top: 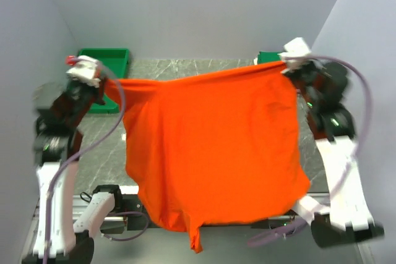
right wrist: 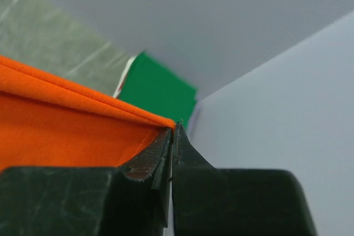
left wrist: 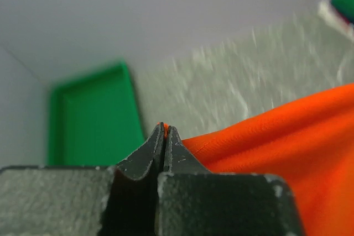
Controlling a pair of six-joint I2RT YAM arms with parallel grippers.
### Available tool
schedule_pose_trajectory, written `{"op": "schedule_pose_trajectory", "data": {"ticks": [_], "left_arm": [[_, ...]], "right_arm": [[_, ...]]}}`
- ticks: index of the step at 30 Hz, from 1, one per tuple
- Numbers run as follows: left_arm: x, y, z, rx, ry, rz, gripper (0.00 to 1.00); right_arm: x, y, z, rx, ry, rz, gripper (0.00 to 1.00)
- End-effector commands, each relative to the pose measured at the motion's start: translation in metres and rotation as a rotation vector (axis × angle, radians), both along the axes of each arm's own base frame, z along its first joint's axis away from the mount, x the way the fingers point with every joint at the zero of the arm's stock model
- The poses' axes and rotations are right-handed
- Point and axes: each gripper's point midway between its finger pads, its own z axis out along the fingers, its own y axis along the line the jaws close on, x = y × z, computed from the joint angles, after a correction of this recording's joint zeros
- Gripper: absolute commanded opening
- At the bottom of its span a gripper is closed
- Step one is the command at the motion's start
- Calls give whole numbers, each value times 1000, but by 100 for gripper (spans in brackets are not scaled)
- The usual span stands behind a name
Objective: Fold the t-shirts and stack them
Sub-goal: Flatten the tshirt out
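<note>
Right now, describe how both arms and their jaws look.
The left arm and right arm match: white lower links, black upper joints, white wrist blocks, a looping lilac-grey cable each. Jaws are dark, scuffed wedges tapering to thin tips.

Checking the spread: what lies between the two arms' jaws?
The orange t-shirt hangs spread, left jaws and right jaws each shut on a corner; top view shows it.

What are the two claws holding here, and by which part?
Both hold the orange t-shirt, hanging spread between them. The left claw pinches one corner of its upper edge and the right claw pinches the other corner.
</note>
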Motion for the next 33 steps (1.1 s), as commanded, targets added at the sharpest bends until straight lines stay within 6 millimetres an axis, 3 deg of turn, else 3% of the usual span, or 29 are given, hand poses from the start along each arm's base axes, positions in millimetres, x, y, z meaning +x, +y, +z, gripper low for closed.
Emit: {"op": "schedule_pose_trajectory", "data": {"ticks": [1,2,6,8,9,10,11,12,13,14,15,16,17,18,19,20,21,22,23,24,25,26,27,28,29,30,31,33], "left_arm": [[27,-1,-92,-6,246,-22,1],[32,-2,-125,-14,315,-22,1],[64,5,-207,-8,486,21,1],[81,8,-224,-9,518,47,1],[92,9,-247,-35,589,74,1],[100,10,-254,-42,614,91,1],[111,11,-252,-51,615,105,1],[122,12,-274,-68,683,126,1],[129,12,-281,-75,705,133,0],[142,13,-277,-78,698,140,1],[151,13,-298,-88,756,149,0],[160,11,-303,-93,771,140,0],[175,11,-294,-95,752,139,0],[185,10,-313,-106,800,141,0],[194,8,-316,-111,806,134,1],[213,9,-301,-110,765,132,0],[224,9,-318,-113,795,137,1],[233,10,-320,-110,798,144,0],[254,12,-301,-109,750,147,1],[265,12,-322,-105,792,154,1],[272,13,-326,-102,805,156,1],[291,14,-306,-99,757,156,0],[300,15,-326,-89,789,157,1],[308,15,-327,-84,783,153,1],[321,14,-313,-81,749,144,1],[328,15,-327,-63,763,141,1],[333,16,-327,-55,757,141,1],[349,-4,-325,-11,718,111,1]], "right_arm": [[38,9,-56,-54,87,25,0],[50,14,-74,-61,124,42,0],[81,36,-152,-77,291,97,0],[100,45,-186,-78,364,111,0],[106,46,-195,-65,384,108,0],[114,49,-197,-59,389,111,0],[125,53,-217,-62,444,112,0],[134,55,-215,-55,443,112,0],[141,55,-218,-53,453,105,0],[150,58,-235,-56,497,103,0],[156,58,-240,-57,509,102,0],[167,59,-247,-62,524,96,0],[173,58,-251,-68,533,88,0],[178,58,-254,-76,541,86,0],[190,60,-261,-80,553,84,0],[196,59,-264,-83,560,73,0],[202,60,-267,-87,569,71,0],[214,59,-256,-87,543,63,0],[222,58,-272,-95,575,54,0],[229,56,-274,-102,578,49,0],[242,58,-260,-100,544,48,0],[250,56,-277,-105,580,45,0],[263,57,-262,-103,546,42,0],[270,55,-262,-104,545,39,0],[275,50,-281,-120,591,16,0],[285,48,-269,-131,563,7,0],[289,45,-273,-142,569,-2,0],[296,39,-288,-168,591,-12,0]]}}
